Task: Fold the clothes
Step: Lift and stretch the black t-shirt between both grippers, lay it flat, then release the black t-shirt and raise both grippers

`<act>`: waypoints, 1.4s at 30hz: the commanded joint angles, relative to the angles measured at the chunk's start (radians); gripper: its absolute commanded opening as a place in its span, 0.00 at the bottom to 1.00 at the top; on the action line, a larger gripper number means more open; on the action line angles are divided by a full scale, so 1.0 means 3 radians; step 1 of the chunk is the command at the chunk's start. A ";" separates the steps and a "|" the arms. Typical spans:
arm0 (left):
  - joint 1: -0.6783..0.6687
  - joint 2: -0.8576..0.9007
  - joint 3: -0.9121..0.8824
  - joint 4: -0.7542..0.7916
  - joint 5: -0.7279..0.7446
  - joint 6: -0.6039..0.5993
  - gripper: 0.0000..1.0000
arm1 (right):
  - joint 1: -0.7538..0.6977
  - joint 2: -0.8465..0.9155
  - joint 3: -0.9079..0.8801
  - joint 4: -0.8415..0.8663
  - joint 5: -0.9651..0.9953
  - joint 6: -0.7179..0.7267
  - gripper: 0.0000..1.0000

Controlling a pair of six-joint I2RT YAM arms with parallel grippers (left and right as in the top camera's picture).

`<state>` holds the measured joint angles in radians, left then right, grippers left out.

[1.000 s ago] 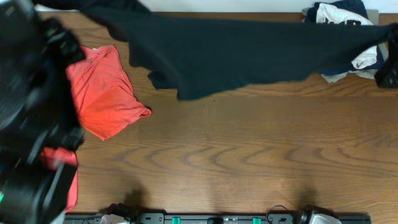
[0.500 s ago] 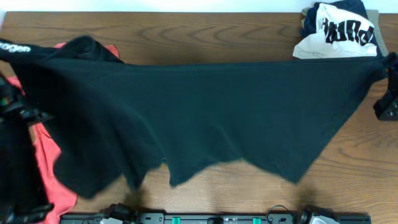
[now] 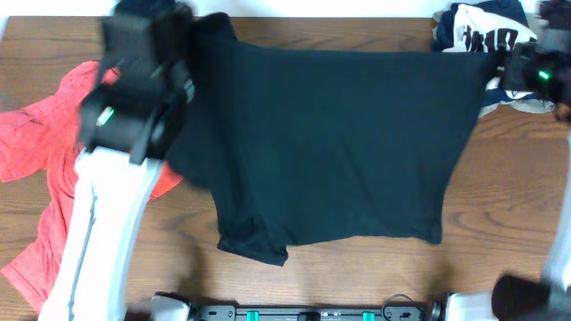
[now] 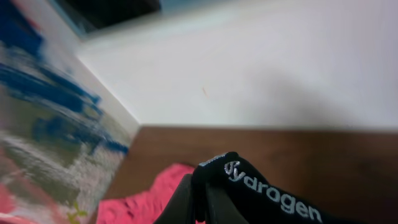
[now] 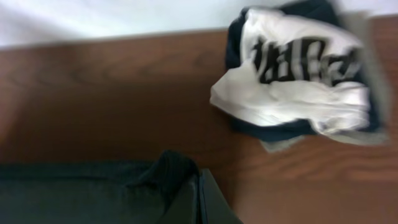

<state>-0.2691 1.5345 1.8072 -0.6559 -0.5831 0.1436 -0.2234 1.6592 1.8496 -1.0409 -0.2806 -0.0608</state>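
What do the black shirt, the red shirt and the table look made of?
Black shirt: soft matte knit, probably cotton jersey; it drapes limp, with soft folds at the lower edge.
Red shirt: similar thin knit, slightly mottled colour, crumpled.
Table: wood or wood-look laminate, brown with clear grain and a low sheen; I cannot tell which.

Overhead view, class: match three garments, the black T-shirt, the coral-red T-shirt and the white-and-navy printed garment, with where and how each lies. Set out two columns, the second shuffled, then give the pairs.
Column one
1. black T-shirt
2. coral-red T-shirt
3. white-and-navy printed garment

Column two
A. crumpled at the left edge of the table
B. bunched up at the far right corner
C. stretched wide across the middle

Pairs: 1-C, 2-A, 3-B
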 commanded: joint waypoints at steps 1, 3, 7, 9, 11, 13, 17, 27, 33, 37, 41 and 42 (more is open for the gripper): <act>0.0090 0.0408 0.0042 0.0074 -0.0097 0.0029 0.06 | 0.0118 0.0404 0.0000 0.0156 0.0010 -0.0107 0.01; 0.0108 0.0707 0.0042 0.0217 -0.0094 0.0031 0.06 | 0.0167 0.0684 0.0000 0.0367 0.0009 -0.0116 0.01; 0.0131 0.1240 0.0042 0.0617 -0.0090 0.0033 0.06 | 0.0244 0.1108 0.0000 0.0767 0.0009 -0.0113 0.01; 0.0130 0.1422 0.0042 0.0763 -0.0089 0.0032 0.06 | 0.0268 0.1231 0.0000 0.0882 0.0009 -0.0113 0.01; 0.0130 0.1548 0.0042 0.0837 -0.0089 0.0032 0.06 | 0.0278 0.1294 0.0000 0.0932 0.0010 -0.0112 0.01; 0.0130 0.1607 0.0042 0.0814 -0.0088 0.0029 0.06 | 0.0277 0.1296 0.0000 0.0900 0.0010 -0.0112 0.01; 0.0130 0.1567 0.0042 0.0565 -0.0088 -0.0086 0.06 | 0.0268 0.1242 0.0000 0.0749 0.0009 -0.0112 0.01; 0.0130 0.1324 0.0042 -0.0675 0.0348 -0.0624 0.06 | 0.0266 0.1244 -0.0001 0.0019 0.0137 -0.0074 0.01; 0.0130 0.1357 -0.0107 -0.1102 0.0947 -0.0626 0.06 | 0.0264 0.1347 -0.0006 -0.0169 0.0175 -0.0074 0.01; 0.0128 0.1357 -0.0342 -0.1102 0.0960 -0.0699 0.06 | 0.0264 0.1375 -0.0074 -0.0175 0.0220 -0.0050 0.01; 0.0123 0.1357 -0.0601 -0.1110 0.0959 -0.0698 0.06 | 0.0264 0.1380 -0.0230 -0.0165 0.0319 0.0017 0.01; 0.0123 0.1357 -0.0666 -0.1108 0.0959 -0.0698 0.06 | 0.0266 0.1380 -0.0281 -0.0164 0.0323 0.0029 0.01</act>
<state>-0.2363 1.9518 1.6485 -0.9863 -0.3122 -0.0498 -0.1448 2.0636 1.8069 -1.0885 -0.2150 -0.0753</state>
